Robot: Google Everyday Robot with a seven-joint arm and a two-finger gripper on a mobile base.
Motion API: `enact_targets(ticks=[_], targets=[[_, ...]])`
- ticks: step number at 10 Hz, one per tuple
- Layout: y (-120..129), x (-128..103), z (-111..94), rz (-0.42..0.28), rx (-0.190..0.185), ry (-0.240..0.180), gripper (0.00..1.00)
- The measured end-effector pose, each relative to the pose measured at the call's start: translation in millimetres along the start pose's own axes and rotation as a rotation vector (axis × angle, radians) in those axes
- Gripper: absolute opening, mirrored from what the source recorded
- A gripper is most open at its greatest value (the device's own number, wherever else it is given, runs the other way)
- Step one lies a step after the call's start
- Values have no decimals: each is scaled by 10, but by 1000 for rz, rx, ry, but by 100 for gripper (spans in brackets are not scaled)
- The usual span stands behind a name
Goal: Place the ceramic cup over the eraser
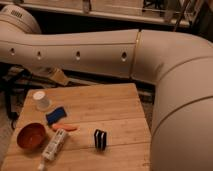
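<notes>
We find the ceramic cup [41, 100] standing upside down near the back-left corner of the wooden table [115, 115], with nothing holding it; to cover anything it must first be lifted but, we judge, not turned over. Just in front of it lies a blue block [56, 115], which we take for the eraser, near the cup but apart from it; further forward are an orange stick [65, 127], an orange bowl [31, 136], a white tube [54, 146] and a black striped block [100, 139]. The gripper [56, 76] shows as a tan piece under the arm [100, 52], above the table's rear edge near the cup, presumably placed for a reach; whether it is open or closed we cannot tell.
</notes>
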Motion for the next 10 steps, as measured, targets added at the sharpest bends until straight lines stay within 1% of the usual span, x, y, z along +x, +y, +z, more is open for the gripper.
enact_targets(ticks=[5, 6, 7, 9, 10], targets=[[-1, -1, 1, 0, 0, 0, 80], [7, -5, 6, 6, -9, 3, 80], [30, -10, 16, 32, -35, 13, 80], [56, -38, 61, 131, -101, 45, 80], [54, -52, 74, 155, -114, 52, 80]])
